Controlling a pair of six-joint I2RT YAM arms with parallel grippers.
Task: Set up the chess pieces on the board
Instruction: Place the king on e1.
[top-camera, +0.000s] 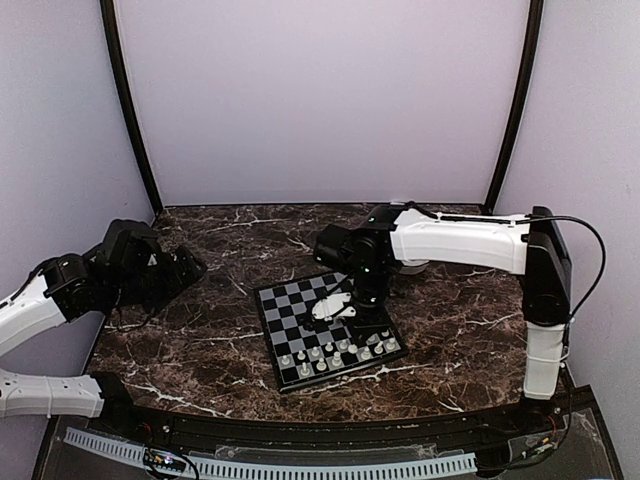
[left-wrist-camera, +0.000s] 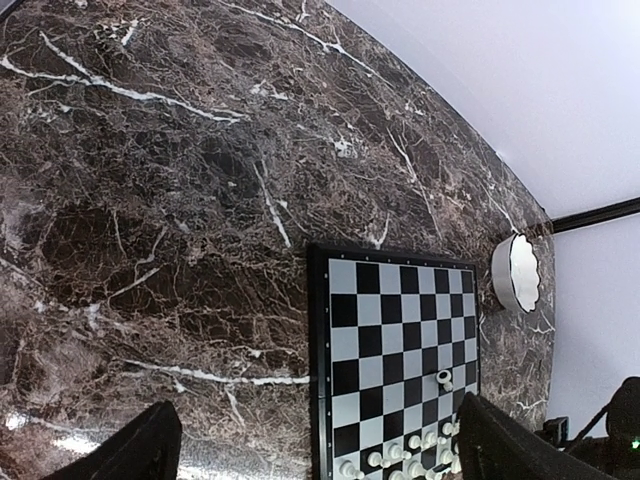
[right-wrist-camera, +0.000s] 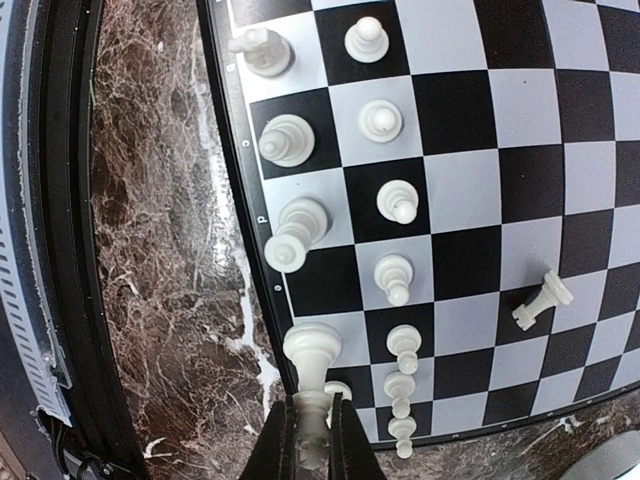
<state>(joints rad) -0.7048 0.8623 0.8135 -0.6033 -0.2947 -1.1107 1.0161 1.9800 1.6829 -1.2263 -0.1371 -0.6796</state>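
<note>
Worktop (top-camera: 190, 330) is dark marble; the board (top-camera: 285, 310) lies on it slightly askew. Left hand (left-wrist-camera: 318, 420) hovers well off the board's left side, jaws wide with nothing between them, probably parked to leave the right arm room. Right hand (right-wrist-camera: 310, 415) is over the board's near edge, fingers pinched narrow on a held piece (right-wrist-camera: 312, 345), base pointing down at an edge-row square, likely so it lands upright when let go. A white bowl (left-wrist-camera: 515, 272) sits just off the board's far corner. The chess pieces (top-camera: 335, 355) stand in two rows along the board's near edge, so setup looks well along. One stray piece (right-wrist-camera: 540, 300) sits alone a few squares in from those rows and looks tipped over; it'll need righting.
</note>
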